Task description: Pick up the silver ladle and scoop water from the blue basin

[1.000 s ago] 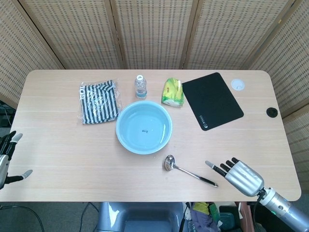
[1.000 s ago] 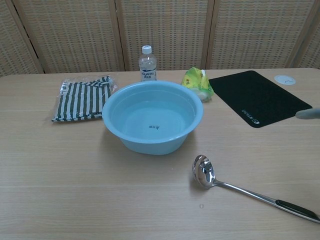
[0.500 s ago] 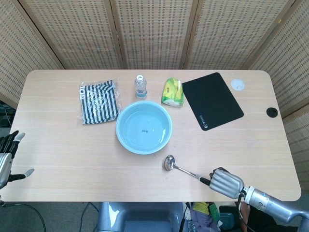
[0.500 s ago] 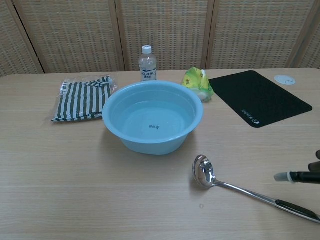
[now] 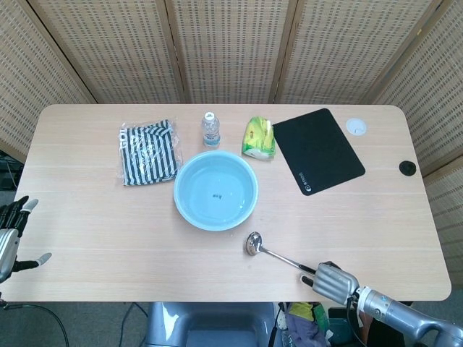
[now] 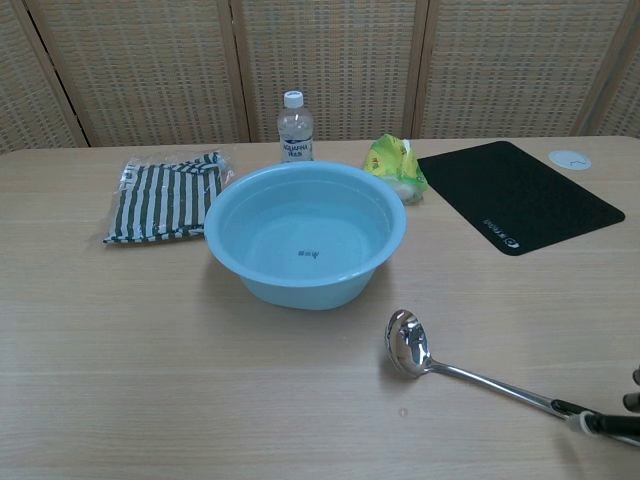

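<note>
The silver ladle [image 5: 277, 256] lies on the table in front of the blue basin [image 5: 176, 194], its bowl toward the basin and its black handle end at the front right. Water fills the basin [image 6: 300, 288] partway. My right hand [image 5: 330, 280] sits at the table's front edge with its fingers curled over the handle's black end. In the chest view one fingertip [image 6: 604, 424] lies on that end of the ladle [image 6: 408, 344]; whether the handle is gripped is hidden. My left hand [image 5: 11, 238] hangs off the table's left edge with its fingers apart, holding nothing.
Behind the basin stand a small water bottle [image 5: 210, 129] and a yellow-green packet [image 5: 259, 138]. A striped bag [image 5: 148, 151] lies at the back left and a black mat [image 5: 317, 150] at the back right. A white disc [image 5: 356, 126] and a black grommet [image 5: 407, 168] sit further right.
My right hand has come down and in from the right with its fingers curling, from beside the ladle onto its handle end. The ladle and my left hand have stayed put.
</note>
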